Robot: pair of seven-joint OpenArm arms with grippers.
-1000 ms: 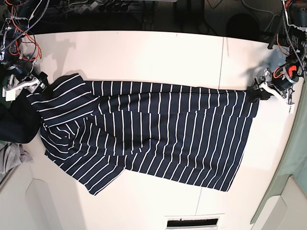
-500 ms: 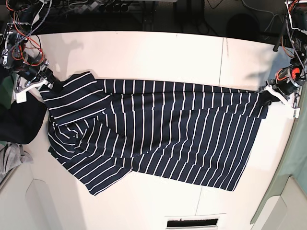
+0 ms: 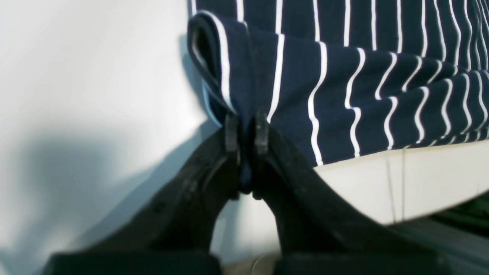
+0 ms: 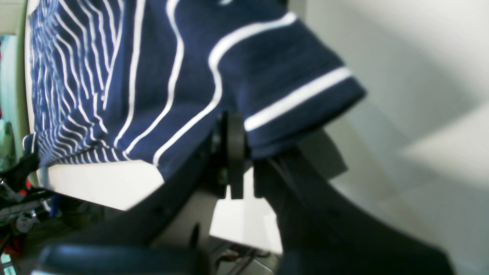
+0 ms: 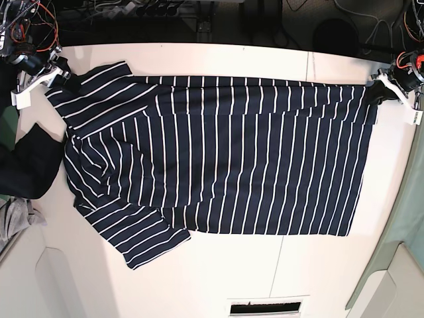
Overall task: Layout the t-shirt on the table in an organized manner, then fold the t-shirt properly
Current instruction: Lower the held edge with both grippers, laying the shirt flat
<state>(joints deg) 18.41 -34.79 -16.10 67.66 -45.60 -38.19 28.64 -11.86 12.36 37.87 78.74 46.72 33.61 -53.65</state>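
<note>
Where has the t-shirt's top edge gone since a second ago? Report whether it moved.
Yes. In the base view the t-shirt has been pulled toward the table's far edge, its top edge now higher along the seam line and stretched straighter.

You have the t-shirt (image 5: 218,159) lying spread across the middle of the table (image 5: 199,63), its long side running left to right in the base view. Its far edge hangs between the two arms: the right gripper (image 5: 58,71) pinches the far left corner, by the sleeve, and the left gripper (image 5: 376,86) pinches the far right corner. A second sleeve juts toward the near edge at lower left. A dark cloth (image 5: 26,165) sits just left of the shirt, perhaps touching it, with a small cloth (image 5: 16,222) nearer you.
</note>
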